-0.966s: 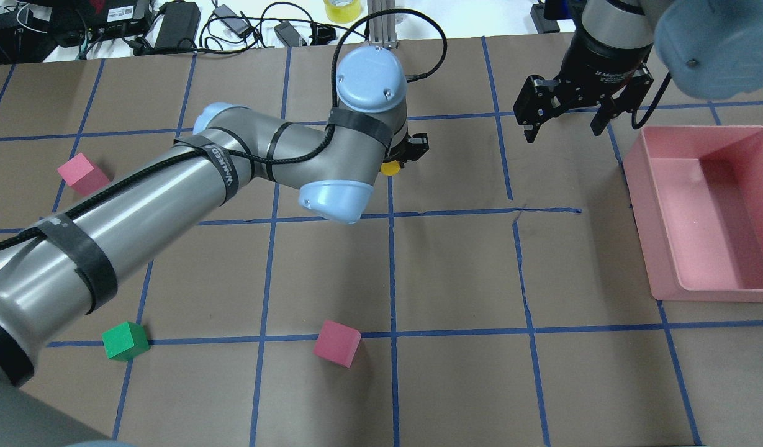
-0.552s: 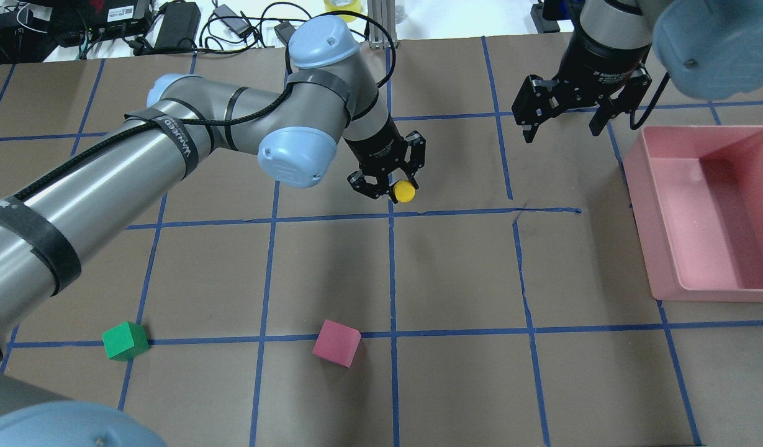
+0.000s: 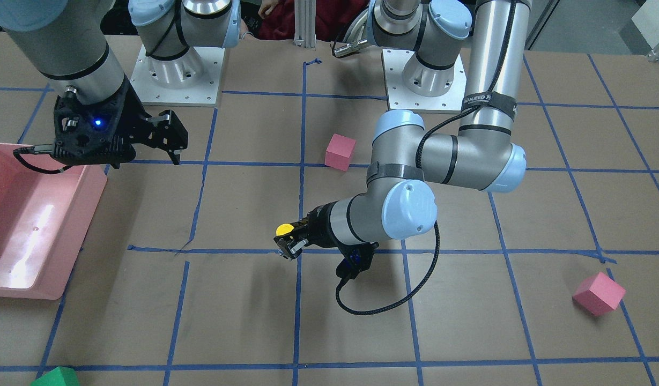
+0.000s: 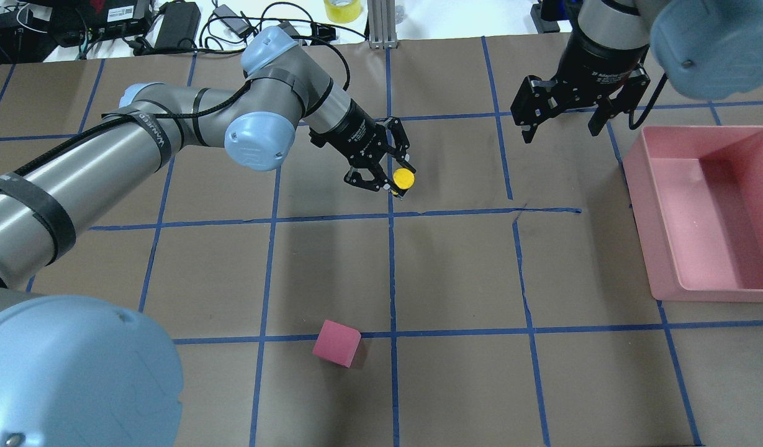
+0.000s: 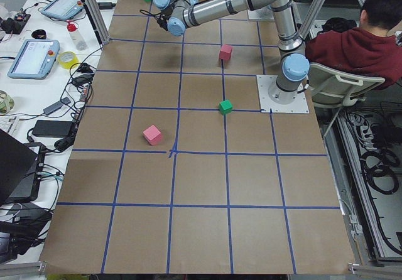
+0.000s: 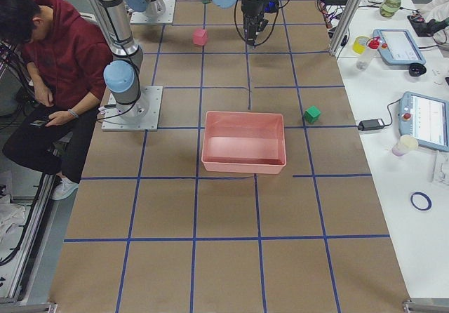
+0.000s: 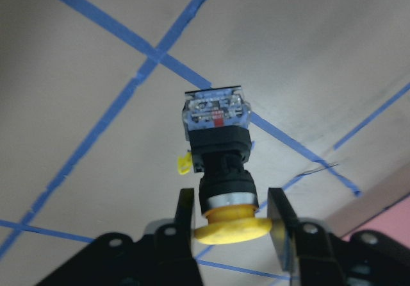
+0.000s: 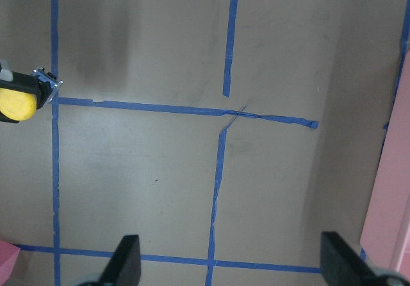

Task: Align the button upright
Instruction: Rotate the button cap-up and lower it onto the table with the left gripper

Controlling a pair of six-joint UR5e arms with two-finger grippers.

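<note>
The button (image 4: 403,179) has a yellow cap, a black collar and a boxy base. My left gripper (image 4: 388,180) is shut on it at the collar, just under the cap. In the left wrist view the cap (image 7: 225,227) sits between the fingers (image 7: 186,217) and the base (image 7: 214,113) points away towards the brown paper. It also shows in the front view (image 3: 284,229) and at the left edge of the right wrist view (image 8: 16,103). The base is clear of the table. My right gripper (image 4: 561,127) is open and empty, hovering at the far right.
A pink bin (image 4: 667,248) stands at the right edge. A pink cube (image 4: 336,343) lies near the front middle, another (image 3: 598,293) on the left arm's side. A green cube (image 3: 56,377) sits near the bin's side. Cables and boxes line the far edge.
My left wrist has turned almost in place, so the gripper now points right with the button in it. The elbow moved left. The right arm barely moved.
</note>
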